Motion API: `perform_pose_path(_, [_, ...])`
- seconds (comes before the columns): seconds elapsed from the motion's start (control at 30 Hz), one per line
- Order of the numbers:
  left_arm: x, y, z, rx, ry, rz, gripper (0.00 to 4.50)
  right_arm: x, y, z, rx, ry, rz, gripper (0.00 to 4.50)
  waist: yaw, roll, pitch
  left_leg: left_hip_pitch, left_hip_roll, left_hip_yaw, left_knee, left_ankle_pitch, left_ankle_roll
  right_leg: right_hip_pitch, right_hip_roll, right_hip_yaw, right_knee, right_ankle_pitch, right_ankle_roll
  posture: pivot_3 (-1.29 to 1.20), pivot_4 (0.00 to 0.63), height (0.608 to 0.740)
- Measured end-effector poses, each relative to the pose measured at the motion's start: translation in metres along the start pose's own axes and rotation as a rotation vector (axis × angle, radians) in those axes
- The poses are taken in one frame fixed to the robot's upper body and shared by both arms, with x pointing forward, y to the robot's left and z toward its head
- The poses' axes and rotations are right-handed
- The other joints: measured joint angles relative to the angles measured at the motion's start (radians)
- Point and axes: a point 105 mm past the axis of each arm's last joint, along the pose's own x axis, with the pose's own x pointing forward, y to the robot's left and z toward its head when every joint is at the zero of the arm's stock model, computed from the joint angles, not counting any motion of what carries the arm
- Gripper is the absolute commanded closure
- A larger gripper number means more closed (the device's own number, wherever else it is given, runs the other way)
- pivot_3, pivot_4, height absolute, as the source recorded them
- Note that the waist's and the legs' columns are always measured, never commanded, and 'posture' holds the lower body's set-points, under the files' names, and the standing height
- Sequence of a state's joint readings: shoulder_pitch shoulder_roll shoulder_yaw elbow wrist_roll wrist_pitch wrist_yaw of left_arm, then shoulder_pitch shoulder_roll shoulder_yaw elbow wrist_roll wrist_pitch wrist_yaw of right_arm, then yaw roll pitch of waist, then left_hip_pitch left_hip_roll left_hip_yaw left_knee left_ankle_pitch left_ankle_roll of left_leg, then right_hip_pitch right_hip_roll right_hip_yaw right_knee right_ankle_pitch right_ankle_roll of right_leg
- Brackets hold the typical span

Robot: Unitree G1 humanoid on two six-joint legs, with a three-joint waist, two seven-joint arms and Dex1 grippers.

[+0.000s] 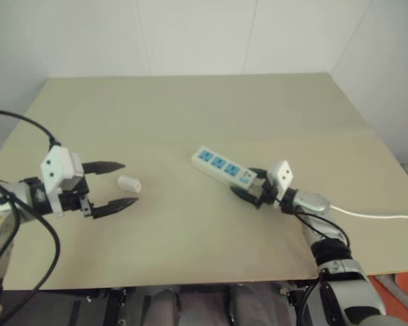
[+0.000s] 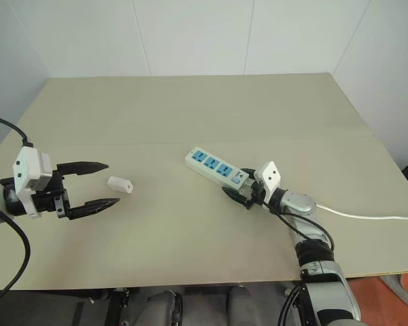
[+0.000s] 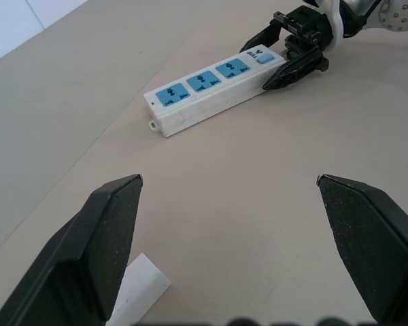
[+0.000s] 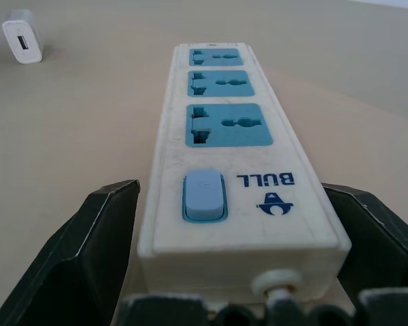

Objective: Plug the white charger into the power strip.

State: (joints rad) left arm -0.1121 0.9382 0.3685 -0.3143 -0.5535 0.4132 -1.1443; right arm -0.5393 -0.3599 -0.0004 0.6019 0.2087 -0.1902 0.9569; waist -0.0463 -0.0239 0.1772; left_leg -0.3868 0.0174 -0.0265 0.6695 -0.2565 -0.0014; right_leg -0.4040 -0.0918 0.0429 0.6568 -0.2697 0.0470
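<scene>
Charger: small white rounded plastic charger (image 1: 129, 184) lies on the tan table (image 1: 190, 115), just past the wide-open, empty left gripper (image 1: 115, 185) fingers | right gripper (image 1: 249, 189) straddles the long white power strip (image 1: 224, 166) at its switch end, contact unclear | risk: closing jaws skid strip.

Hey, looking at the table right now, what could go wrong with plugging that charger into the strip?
1. The right tool straddles the switch end of the power strip, its fingers not visibly clamped; the strip may skid or pivot if nudged.
2. The white charger lies on its side just past the open left tool; a grasp could push it away or catch it crooked.
3. The cord trails off the table edge and might tug the strip.
</scene>
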Motion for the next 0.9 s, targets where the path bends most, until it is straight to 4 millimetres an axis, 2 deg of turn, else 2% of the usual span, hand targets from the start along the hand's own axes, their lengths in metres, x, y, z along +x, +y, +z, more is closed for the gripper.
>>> perform_pose_path(0.07, [0.000,0.000,0.000,-0.001,-0.001,-0.001,0.01,0.002,0.000,0.000,0.006,-0.001,0.000,0.00,0.000,0.000,0.000,0.000,0.000,0.000,0.000,0.000,0.000,0.000,0.000,0.000,0.000,0.000,0.000,0.00,0.150,0.740])
perform_pose_path(0.23, [0.001,0.000,0.000,0.000,-0.002,-0.002,0.00,0.005,-0.002,0.000,0.025,-0.004,0.001,1.10,-0.001,0.000,0.000,0.000,0.000,0.000,0.000,0.000,0.000,0.000,0.000,0.000,0.000,0.000,0.000,0.00,0.150,0.740])
perform_pose_path(0.43, [0.000,-0.001,-0.001,0.007,-0.005,-0.005,0.00,0.004,-0.001,-0.001,0.030,-0.006,0.009,1.10,0.000,0.000,0.000,0.000,0.000,0.000,0.000,0.000,0.000,0.000,0.000,0.000,0.000,0.000,0.000,0.00,0.150,0.740])
perform_pose_path(0.53, [0.000,-0.001,-0.002,0.003,-0.005,-0.010,0.00,0.003,0.005,0.000,0.019,-0.005,0.053,1.10,0.000,0.000,0.000,0.000,0.000,0.000,0.000,0.000,0.000,0.000,0.000,0.000,0.000,0.000,0.000,0.00,0.150,0.740])
perform_pose_path(0.63, [0.003,0.001,-0.006,-0.013,-0.005,-0.043,0.00,0.001,0.022,0.004,-0.007,0.006,0.169,1.10,0.000,0.000,0.000,0.000,0.000,0.000,0.000,0.000,0.000,0.000,0.000,0.000,0.000,0.000,0.000,0.00,0.150,0.740])
perform_pose_path(0.9, [0.006,0.009,0.001,0.029,0.001,-0.098,0.00,-0.004,0.073,0.016,-0.101,0.019,0.521,1.10,-0.001,0.000,0.000,0.000,0.000,0.000,0.000,0.000,0.000,0.000,0.001,0.000,0.000,0.000,0.000,0.00,0.150,0.740])
